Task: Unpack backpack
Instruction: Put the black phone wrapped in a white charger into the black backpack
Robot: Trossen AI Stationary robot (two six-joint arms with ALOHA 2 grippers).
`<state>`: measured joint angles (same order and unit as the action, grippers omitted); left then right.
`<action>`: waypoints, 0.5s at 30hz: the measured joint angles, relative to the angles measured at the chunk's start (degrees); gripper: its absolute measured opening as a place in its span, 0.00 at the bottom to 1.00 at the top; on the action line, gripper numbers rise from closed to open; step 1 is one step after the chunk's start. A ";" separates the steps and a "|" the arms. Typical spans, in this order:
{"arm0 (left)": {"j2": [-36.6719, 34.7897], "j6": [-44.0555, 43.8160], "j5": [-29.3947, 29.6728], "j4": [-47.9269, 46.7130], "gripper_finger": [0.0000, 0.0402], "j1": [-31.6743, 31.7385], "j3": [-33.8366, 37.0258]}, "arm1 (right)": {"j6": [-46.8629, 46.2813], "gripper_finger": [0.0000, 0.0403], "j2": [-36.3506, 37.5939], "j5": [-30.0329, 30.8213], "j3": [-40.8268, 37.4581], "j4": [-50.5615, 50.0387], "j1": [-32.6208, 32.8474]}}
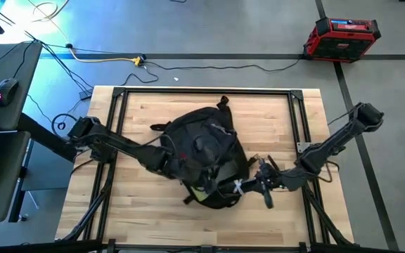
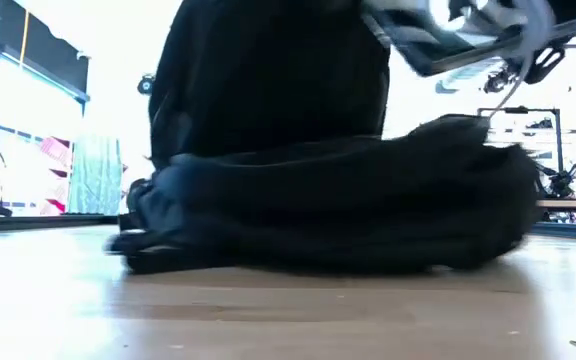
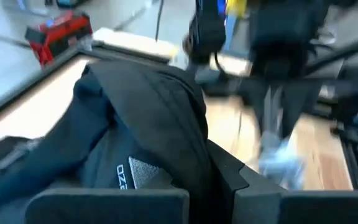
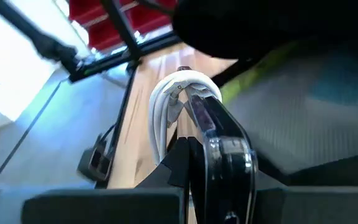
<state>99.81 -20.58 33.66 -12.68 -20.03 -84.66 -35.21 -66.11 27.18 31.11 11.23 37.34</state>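
red toolbox (image 1: 341, 36) on floor beyond wood table (image 1: 146, 211) — yellow cable (image 1: 104, 59), mouse (image 1: 5, 90) on desk.

From overhead you get even, bright light on the wooden table (image 1: 146, 218), with a cool blue cast across the floor at the picture's left and only soft shadows under the backpack (image 1: 206, 154). At table height you look into strong backlight: the room behind is washed out white, the backpack (image 2: 348, 200) reads as a near-featureless dark mass, and everything is soft. Your left wrist view is smeared by motion blur. Your right wrist view has glare at one side and a blurred background.
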 joint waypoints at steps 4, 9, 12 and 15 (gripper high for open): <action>0.00 3.04 -0.09 1.74 0.01 0.05 -1.81 | -0.34 0.02 -4.27 -3.16 -0.02 4.66 -6.59; 0.00 4.86 -1.20 3.43 0.01 -1.00 -2.98 | -0.73 0.02 -9.40 -9.41 -0.08 8.87 -17.09; 0.00 6.33 -0.60 3.51 0.01 -1.66 -3.05 | -1.59 0.02 -12.37 -14.67 0.00 14.37 -23.15; 0.00 6.55 -0.09 3.37 0.01 -1.64 -3.05 | -2.08 0.02 -15.62 -16.90 0.00 18.64 -27.86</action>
<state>99.81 -14.02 33.58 -9.31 -21.67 -87.70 -37.30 -81.73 10.28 31.11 29.87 9.47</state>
